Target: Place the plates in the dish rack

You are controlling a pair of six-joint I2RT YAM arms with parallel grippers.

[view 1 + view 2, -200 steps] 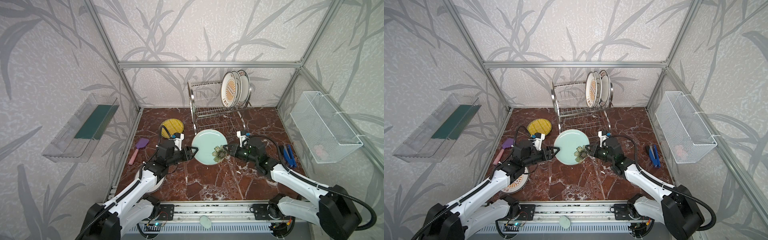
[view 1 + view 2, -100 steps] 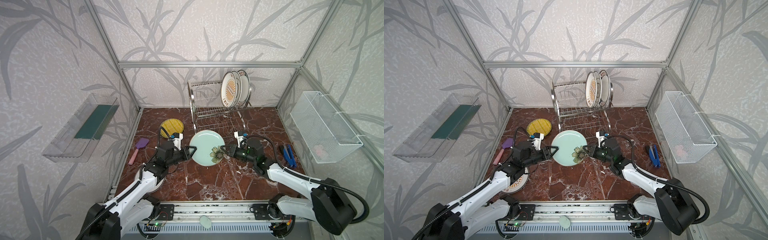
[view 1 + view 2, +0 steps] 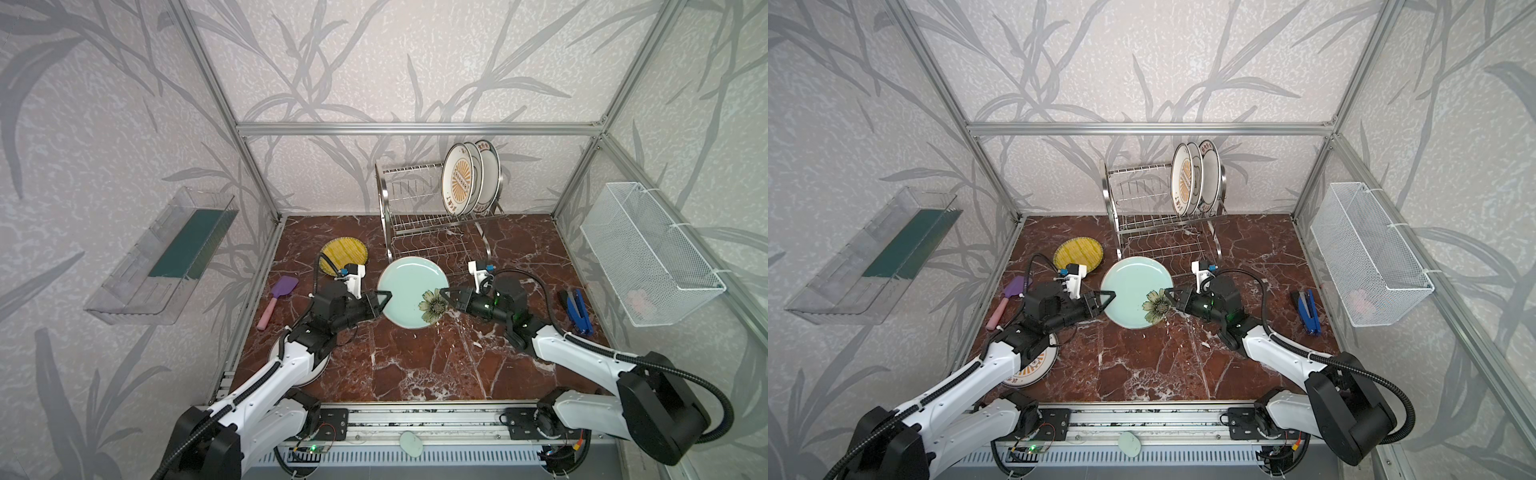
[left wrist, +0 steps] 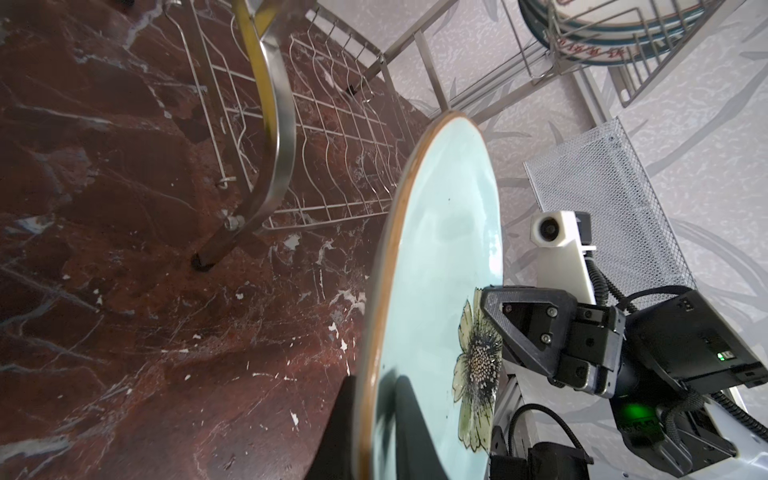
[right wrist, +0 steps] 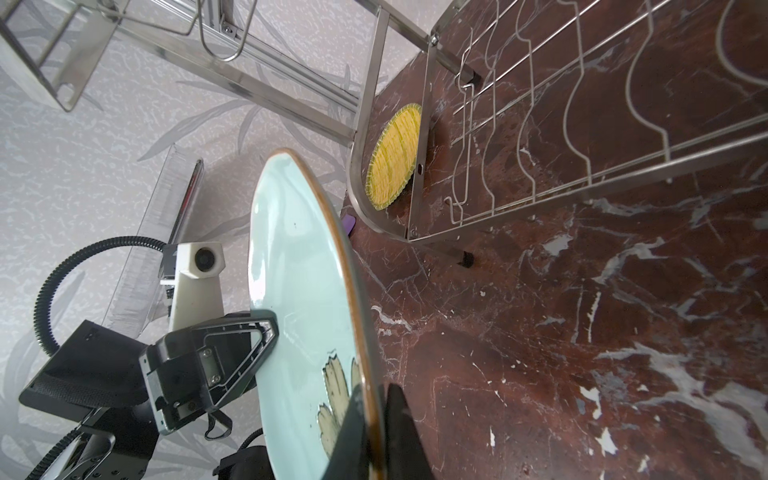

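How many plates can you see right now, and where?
6. Rack, upper tier: three upright, front plate, middle plate, back plate. Teal plate: held between left gripper and right gripper. Yellow plate: flat on table. Sixth plate: on table under left arm, partly hidden.

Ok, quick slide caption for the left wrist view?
Left gripper and right gripper clamp opposite rims of the teal flowered plate in front of the dish rack.

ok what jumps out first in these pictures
A pale teal flowered plate is pinched at opposite edges by the left claw and right claw, mid-table. Behind it, three plates stand upright on the upper shelf of the dish rack, at its right end; a yellow ribbed plate lies flat left of it.
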